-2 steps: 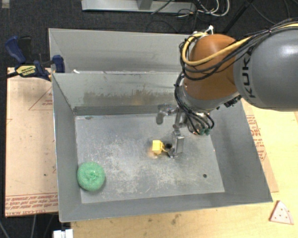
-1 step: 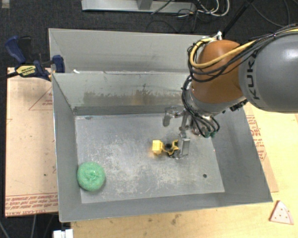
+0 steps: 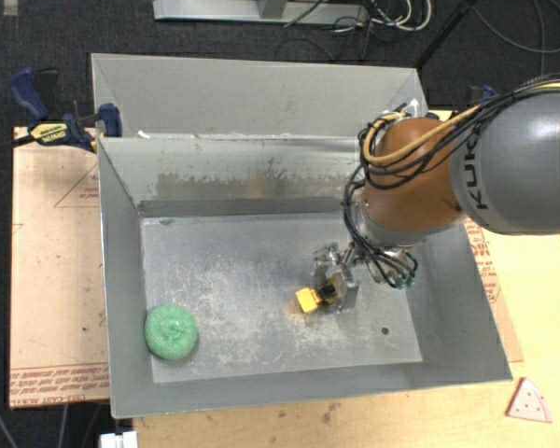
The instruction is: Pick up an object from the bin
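Scuffed grey metal forms the bin (image 3: 243,269), which is nearly bare. On its floor is a small yellow block (image 3: 307,300), my landmark. The pincer (image 3: 334,286) sits just right of the block and low to the floor, touching it or very nearly. A dark bit shows between the two. Far left of the block, nearer the front wall, lies a green ball (image 3: 172,331), well clear of the arm.

By my reading the reach is made, and grasp and lift are left: the block appears to rest on the floor. Whether the pincer is released or clenched I cannot tell. Its top is muddled with cables under the orange cover (image 3: 406,180), up and right of the block. What the dark bit is I cannot make out.
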Controlling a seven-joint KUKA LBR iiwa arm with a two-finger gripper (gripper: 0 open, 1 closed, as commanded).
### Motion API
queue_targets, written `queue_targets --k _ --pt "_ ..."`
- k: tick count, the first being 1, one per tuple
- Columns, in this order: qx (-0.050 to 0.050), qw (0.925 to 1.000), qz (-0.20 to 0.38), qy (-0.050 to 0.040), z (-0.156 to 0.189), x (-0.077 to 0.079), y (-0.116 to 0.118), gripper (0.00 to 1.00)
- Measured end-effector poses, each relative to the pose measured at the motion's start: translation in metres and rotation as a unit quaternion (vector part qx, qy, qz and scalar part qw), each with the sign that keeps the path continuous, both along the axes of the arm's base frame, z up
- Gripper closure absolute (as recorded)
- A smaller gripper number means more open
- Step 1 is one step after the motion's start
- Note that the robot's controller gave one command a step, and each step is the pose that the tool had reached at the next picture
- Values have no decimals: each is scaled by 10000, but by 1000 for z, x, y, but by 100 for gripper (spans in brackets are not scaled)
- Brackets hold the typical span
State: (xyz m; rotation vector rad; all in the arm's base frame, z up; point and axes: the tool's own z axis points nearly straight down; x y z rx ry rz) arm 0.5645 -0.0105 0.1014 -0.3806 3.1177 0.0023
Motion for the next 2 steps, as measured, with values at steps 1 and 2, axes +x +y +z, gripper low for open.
queue_targets --k 1,2 --pt "0 10000 0 0 0 0 0 100" --pt "-1 9999 108 -14 119 0 15 100"
